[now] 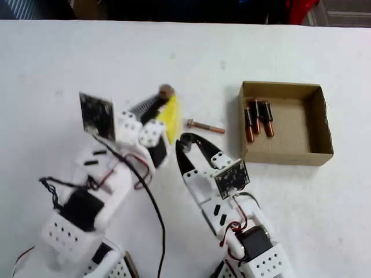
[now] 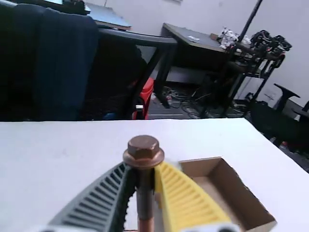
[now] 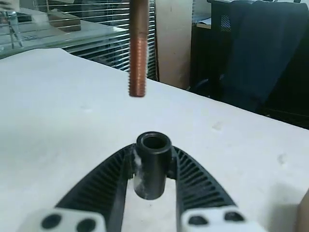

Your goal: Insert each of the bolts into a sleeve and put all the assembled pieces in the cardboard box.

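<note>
Copper-coloured bolt, high view: we found it pinched head-up in the left gripper. A loose bolt lay on the table near the box, which held three assembled pieces. The right gripper sat just beside the left.

Left wrist view: the grey and yellow jaws were clamped on the shank directly under the hex head, with the box beyond.

Right wrist view: the black jaws were closed round the middle of the sleeve, bore upward. The bolt's threaded end hung above it, apart and seemingly not quite in line.

We judged both parts rigid, light and smooth, so liable to twist or slip in the jaws. A hold high on the shank suited the bolt and left the thread free. The round sleeve wanted a firm mid-body grip that left its mouth open.
</note>
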Robot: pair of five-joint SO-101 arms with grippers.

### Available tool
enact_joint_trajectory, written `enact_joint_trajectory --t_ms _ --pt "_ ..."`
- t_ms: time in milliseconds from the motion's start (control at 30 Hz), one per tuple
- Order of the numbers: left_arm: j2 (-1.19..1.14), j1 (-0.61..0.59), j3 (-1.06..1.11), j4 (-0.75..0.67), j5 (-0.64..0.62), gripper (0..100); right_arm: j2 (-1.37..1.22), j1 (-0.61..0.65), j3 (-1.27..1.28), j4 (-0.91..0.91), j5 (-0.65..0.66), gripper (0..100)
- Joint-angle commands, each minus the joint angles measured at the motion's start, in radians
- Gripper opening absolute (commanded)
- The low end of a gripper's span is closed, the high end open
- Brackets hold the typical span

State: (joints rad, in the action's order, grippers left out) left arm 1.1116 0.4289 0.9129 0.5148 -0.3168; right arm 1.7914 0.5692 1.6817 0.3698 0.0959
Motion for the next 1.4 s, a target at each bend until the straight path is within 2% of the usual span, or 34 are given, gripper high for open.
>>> enact_joint_trajectory --t_ms 0,167,733,833,933,1367 --pt "0.124 0.068 0.031 -0.051 0.005 2 0.007 0.01 0.009 -0.022 -0.005 1.6" --pt "0.148 0.116 0.097 -0.055 0.078 2 0.007 0.01 0.009 -0.013 -0.003 1.6" --pt "0.143 0.12 0.12 -0.089 0.104 2 0.01 0.01 0.006 0.005 0.066 1.6" --pt "0.147 0.12 0.181 -0.166 0.169 2 0.01 0.008 0.006 0.005 0.066 1.6" --pt "0.147 0.122 0.233 -0.235 0.173 2 0.01 0.005 0.006 0.005 0.066 1.6" --pt "0.147 0.125 0.35 -0.247 0.176 2 0.008 0.004 0.008 0.007 0.066 1.6"
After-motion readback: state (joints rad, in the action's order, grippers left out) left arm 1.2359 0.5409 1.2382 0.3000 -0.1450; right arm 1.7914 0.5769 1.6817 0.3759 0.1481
